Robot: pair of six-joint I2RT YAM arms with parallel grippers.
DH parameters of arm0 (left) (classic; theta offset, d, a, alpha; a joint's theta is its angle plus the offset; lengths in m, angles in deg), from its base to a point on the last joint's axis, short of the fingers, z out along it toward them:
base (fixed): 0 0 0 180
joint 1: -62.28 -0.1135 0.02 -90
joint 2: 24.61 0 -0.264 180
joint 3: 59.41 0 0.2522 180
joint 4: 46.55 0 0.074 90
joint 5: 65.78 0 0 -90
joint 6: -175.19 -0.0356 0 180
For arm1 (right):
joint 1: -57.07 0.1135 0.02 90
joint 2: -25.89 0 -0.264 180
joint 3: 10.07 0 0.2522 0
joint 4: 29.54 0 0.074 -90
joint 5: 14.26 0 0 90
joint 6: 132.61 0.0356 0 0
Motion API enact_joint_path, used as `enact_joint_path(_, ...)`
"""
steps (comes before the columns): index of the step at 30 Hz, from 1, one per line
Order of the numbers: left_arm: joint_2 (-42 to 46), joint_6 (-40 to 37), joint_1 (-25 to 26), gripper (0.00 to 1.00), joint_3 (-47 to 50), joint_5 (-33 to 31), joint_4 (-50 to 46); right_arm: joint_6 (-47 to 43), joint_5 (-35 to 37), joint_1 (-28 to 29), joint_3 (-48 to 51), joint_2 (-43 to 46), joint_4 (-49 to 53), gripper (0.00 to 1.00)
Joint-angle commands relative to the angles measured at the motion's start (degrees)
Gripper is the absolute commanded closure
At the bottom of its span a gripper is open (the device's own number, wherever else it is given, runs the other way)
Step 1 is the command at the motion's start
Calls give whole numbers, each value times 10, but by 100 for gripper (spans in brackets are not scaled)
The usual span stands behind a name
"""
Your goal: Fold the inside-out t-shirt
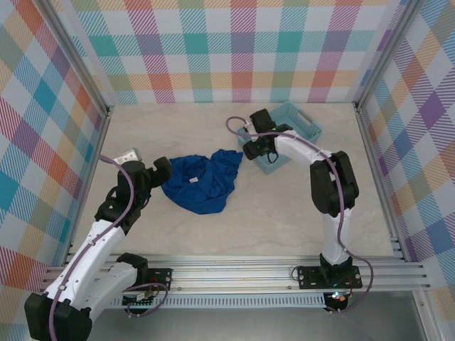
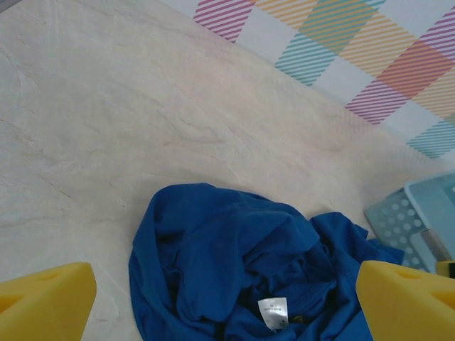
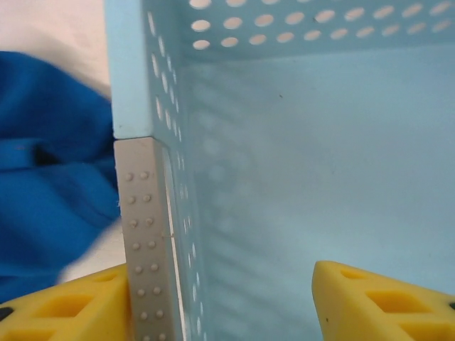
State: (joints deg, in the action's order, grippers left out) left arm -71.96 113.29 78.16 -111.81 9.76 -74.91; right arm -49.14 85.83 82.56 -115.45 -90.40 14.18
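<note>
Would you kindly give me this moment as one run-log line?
t-shirt: crumpled, unfolded | left gripper: open, beside t-shirt | right gripper: open, at basket

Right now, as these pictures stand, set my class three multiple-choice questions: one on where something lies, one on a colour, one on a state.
1. Where does the t-shirt lie?
A) on the table, left of the basket
B) inside the basket
C) draped over an arm

2. What colour is the tag on the t-shirt?
A) red
B) black
C) white

3. How does the t-shirt lie?
A) neatly folded
B) crumpled in a heap
C) spread flat

Answers: 1 A, the top view shows it on the tabletop beside the basket, not in it. 2 C, a small white tag shows against the blue cloth. 3 B, the cloth is bunched up with deep creases.
</note>
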Motion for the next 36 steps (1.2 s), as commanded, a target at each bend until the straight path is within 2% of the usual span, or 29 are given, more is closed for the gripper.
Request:
enact_joint_path(1,11,2,3,6,12,7,21,2,21,-66,11,30,37,37)
enact_joint_path(7,-10,4,3,6,22,34,36,4,78,-152,-22,32,66,31)
enact_joint_path(9,-29,2,3,5,23,45,32,23,90,-155,-36,38,72,30)
enact_joint_path(12,-67,0,3,5,23,68,27,23,32,-107,21,101,11,26)
enact_joint_path(15,-99,-5,2,5,28,78,27,59,-94,-33,118,181,-71,23)
enact_joint_path(17,-117,-9,2,5,27,82,27,108,-195,12,162,203,-103,22)
enact_joint_path(18,-125,-12,2,6,25,90,28,134,-220,38,178,204,-116,23)
enact_joint_path(22,-162,-34,19,14,14,129,26,192,-257,117,198,185,-154,29)
enact_joint_path(24,-187,-37,35,14,11,125,18,225,-271,132,202,165,-176,33)
enact_joint_path(28,-240,-27,38,17,28,134,37,263,-241,144,192,114,-165,38)
enact_joint_path(29,-257,-26,38,19,32,134,50,268,-238,148,194,102,-170,42)
enact_joint_path(31,-292,-23,38,32,32,143,80,274,-246,152,197,87,-190,61)
enact_joint_path(33,-328,-22,38,55,18,155,110,265,-230,150,186,90,-183,87)
enact_joint_path(34,-335,-23,38,67,10,159,119,254,-210,149,180,102,-175,96)
enact_joint_path(36,-316,-24,38,90,-11,152,118,225,-168,136,178,156,-157,100)
